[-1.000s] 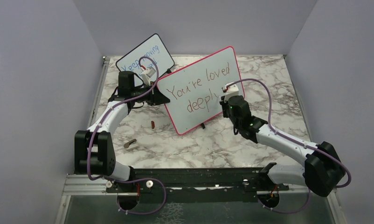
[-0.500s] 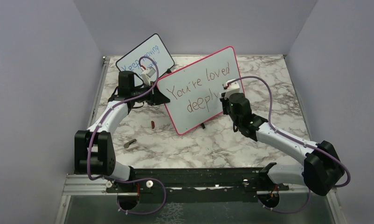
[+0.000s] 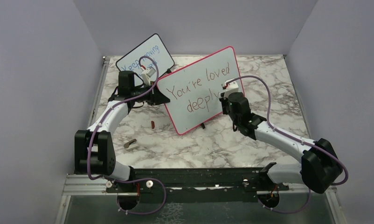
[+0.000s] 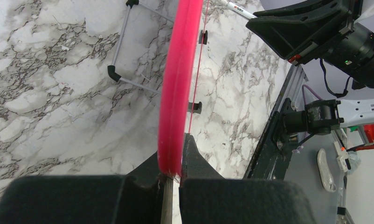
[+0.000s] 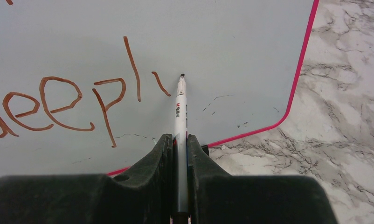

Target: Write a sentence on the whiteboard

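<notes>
The whiteboard point(image 3: 208, 70), red-pink framed, stands tilted on the marble table. On it is the brownish-red sentence point(image 3: 199, 86), reading "You're loved deepl" plus a short first stroke of another letter point(image 5: 161, 84). My left gripper point(image 3: 159, 95) is shut on the board's left edge, and the pink frame point(image 4: 176, 84) runs up from between its fingers point(image 4: 173, 154). My right gripper point(image 5: 179, 140) is shut on a white marker point(image 5: 180, 112). The marker's tip sits at the board's surface just right of that short stroke.
A smaller black-framed board with blue writing point(image 3: 145, 56) leans behind the left arm. A small red cap point(image 3: 153, 124) and a grey piece point(image 3: 129, 143) lie on the table in front of the left arm. The whiteboard's wire stand point(image 4: 115, 74) rests behind it. Purple walls enclose the table.
The right arm has shifted slightly, its wrist edging up along the board's right part. The left arm and the whiteboard have stayed still.
</notes>
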